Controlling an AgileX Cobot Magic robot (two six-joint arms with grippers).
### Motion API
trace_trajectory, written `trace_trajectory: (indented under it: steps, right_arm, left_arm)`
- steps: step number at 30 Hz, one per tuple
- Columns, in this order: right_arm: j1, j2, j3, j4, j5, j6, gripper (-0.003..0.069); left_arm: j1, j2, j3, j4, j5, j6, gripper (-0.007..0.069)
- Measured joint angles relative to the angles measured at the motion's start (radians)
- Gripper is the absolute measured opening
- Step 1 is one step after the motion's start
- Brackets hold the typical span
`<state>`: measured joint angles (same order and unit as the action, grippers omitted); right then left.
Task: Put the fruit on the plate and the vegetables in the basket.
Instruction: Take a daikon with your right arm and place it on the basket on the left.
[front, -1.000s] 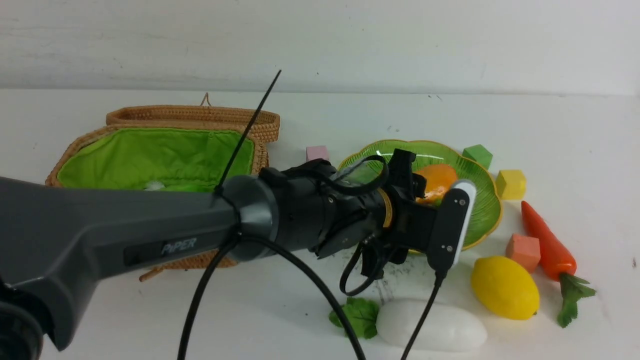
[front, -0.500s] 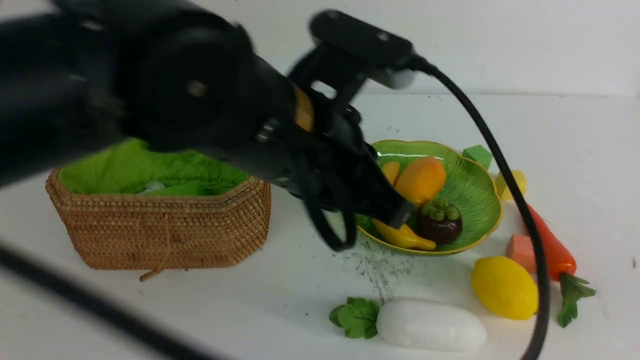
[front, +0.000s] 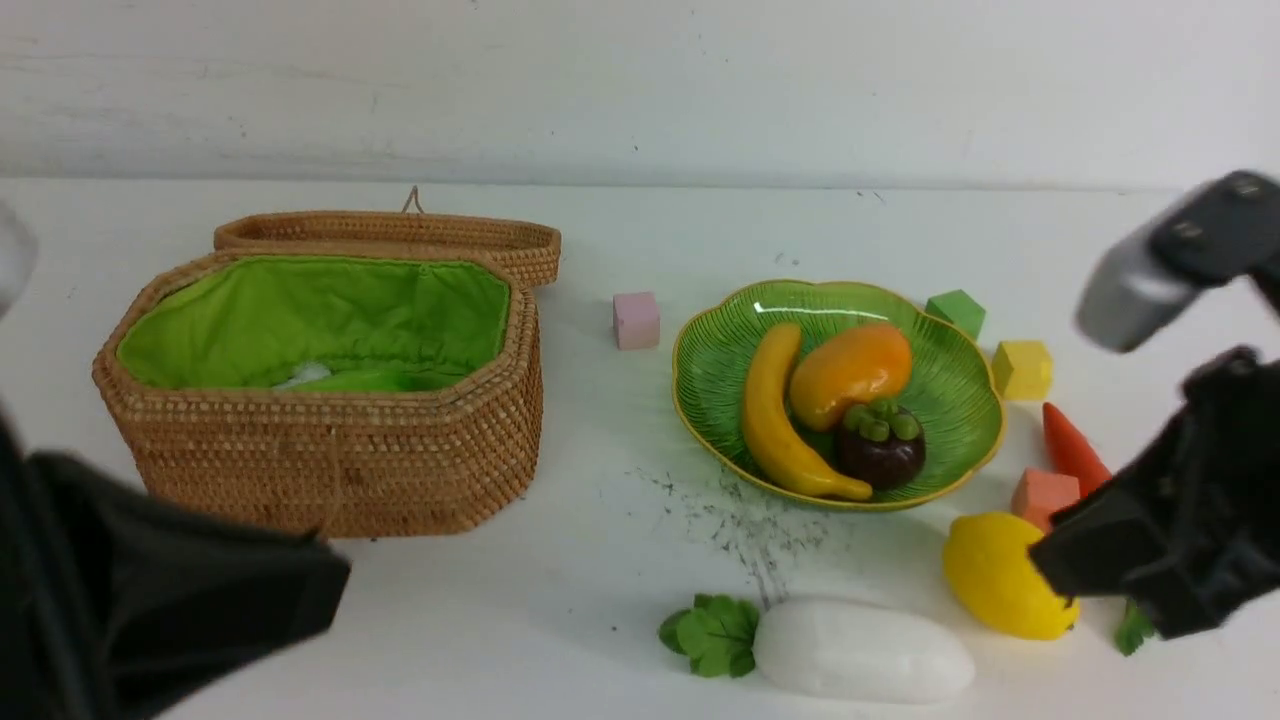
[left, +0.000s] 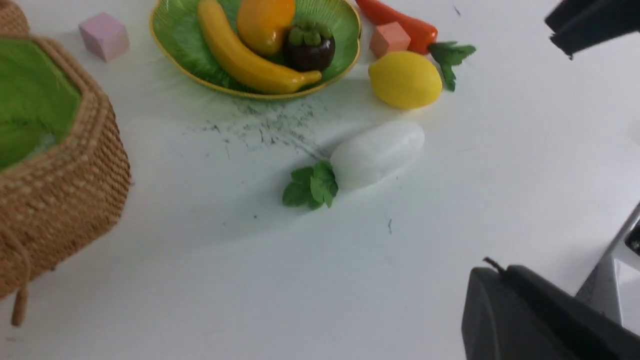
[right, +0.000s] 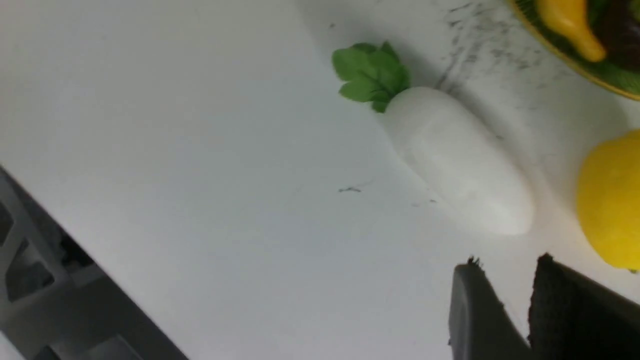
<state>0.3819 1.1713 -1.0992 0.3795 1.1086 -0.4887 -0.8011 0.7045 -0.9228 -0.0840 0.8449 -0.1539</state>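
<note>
Right wrist view: right pincer (right: 507, 263) slightly parted, empty, near lemon (right: 610, 200); left pincer (left: 492, 280) pressed together.

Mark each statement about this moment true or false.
The banana, mango and mangosteen lie on the plate. True.
The lemon, radish and carrot lie on the table. True.
The radish lies behind the plate. False: it lies in front, nearer the robot.
The basket stands left of the plate, lid open. True.
The carrot lies between basket and plate. False: it lies right of the plate.
The right hand holds the lemon. False: it is empty, close to the lemon.
</note>
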Motion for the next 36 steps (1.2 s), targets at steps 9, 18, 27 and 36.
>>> trace_trajectory:
  steps: [9,18,27,36]
  right_arm:
    - [0.000,0.295,0.000,0.053,-0.122,-0.266,0.0467]
    - [0.032,0.459,0.000,0.041,-0.244,-0.517,0.0590]
    - [0.114,0.598,0.000,-0.118,-0.401,-0.570,0.0590]
    - [0.120,0.664,0.000,-0.137,-0.412,-0.571,0.0585]
  left_arm:
    - [0.000,-0.170,0.116,-0.012,0.020,0.000,-0.0013]
    - [0.000,-0.187,0.124,-0.013,0.040,-0.002,-0.0013]
    - [0.000,-0.188,0.124,-0.013,0.042,-0.003,-0.0013]
    - [0.000,-0.188,0.124,-0.013,0.052,-0.003,-0.0013]
